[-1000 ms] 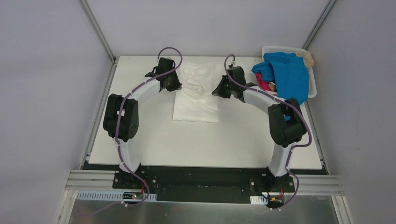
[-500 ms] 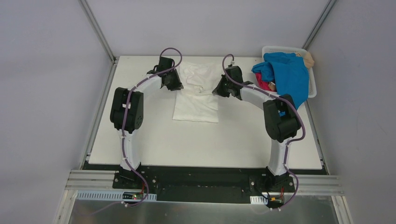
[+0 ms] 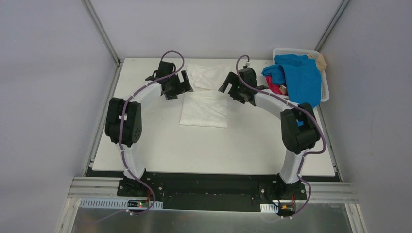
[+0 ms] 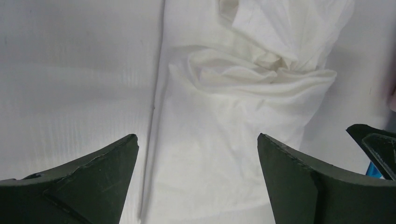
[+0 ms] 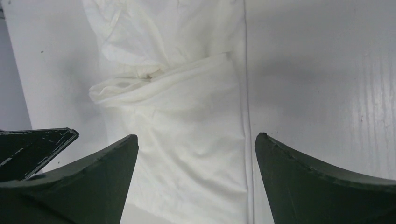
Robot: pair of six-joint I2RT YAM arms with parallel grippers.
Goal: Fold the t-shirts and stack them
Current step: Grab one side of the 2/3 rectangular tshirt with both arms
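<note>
A white t-shirt (image 3: 204, 104) lies on the far middle of the table, its lower half flat and its upper part (image 3: 201, 77) rumpled in loose folds. My left gripper (image 3: 183, 81) hovers at the shirt's left edge, open, with nothing between its fingers. The left wrist view shows the cloth (image 4: 233, 140) below my left gripper (image 4: 197, 136). My right gripper (image 3: 225, 83) is open at the shirt's right edge, over the cloth (image 5: 187, 140); its jaws (image 5: 196, 135) hold nothing. A bright blue tee (image 3: 301, 77), a magenta-pink one (image 3: 276, 89) and a tan one (image 3: 320, 60) sit in the basket.
The white slotted basket (image 3: 279, 50) stands at the table's far right corner, with the blue tee hanging over its near rim. Grey walls and metal frame posts close in the table on both sides and at the back.
Both grippers went from shut to open and let go of the white shirt's bunched upper part. They stayed about where they were, and the cloth settled on the table.
</note>
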